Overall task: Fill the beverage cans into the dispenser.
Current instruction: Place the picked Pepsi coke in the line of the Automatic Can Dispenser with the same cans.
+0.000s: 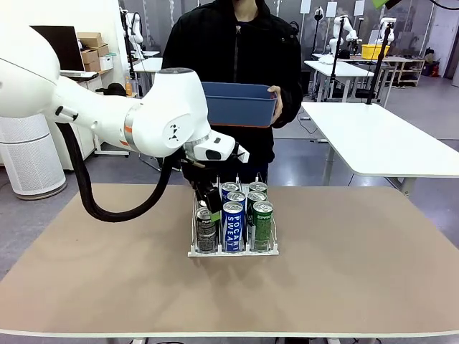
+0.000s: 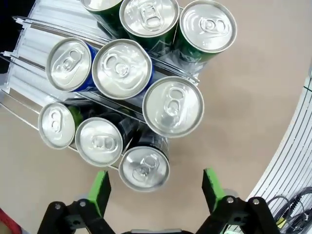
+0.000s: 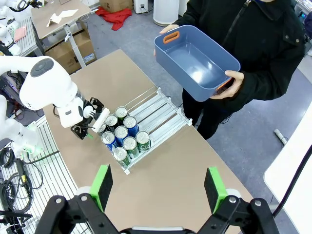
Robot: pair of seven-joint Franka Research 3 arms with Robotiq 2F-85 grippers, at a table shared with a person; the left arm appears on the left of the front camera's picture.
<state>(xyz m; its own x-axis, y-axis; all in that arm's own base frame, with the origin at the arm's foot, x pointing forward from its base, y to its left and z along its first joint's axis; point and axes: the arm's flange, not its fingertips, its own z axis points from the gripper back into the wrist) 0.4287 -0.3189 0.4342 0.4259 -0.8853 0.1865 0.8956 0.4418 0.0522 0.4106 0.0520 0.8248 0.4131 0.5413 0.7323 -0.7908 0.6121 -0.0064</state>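
The dispenser (image 1: 233,250) stands on the brown table (image 1: 358,272), near its middle, with its low front lip toward the robot. Its three lanes hold upright beverage cans (image 1: 233,226): dark ones in the lane at the picture's left in the front view, blue ones with white lettering in the middle lane, green ones in the lane on the right. From the left wrist view, nine silver tops show, three to a lane, packed against one another between the thin wire dividers (image 2: 34,58); the far stretch of the lanes lies bare. Across the table a person holds a blue tub (image 1: 239,102) in both hands at chest height; seen from the right wrist view, nothing lies inside it (image 3: 195,63). The left arm reaches in from the picture's left and bends down over the dark lane, its left gripper (image 1: 208,197) just above the cans; its green pads (image 2: 100,191) stand wide apart, gripping nothing, with a dark can's top just ahead of them. The right gripper (image 3: 158,187) hangs high above the table, fingers likewise spread wide with nothing between them.
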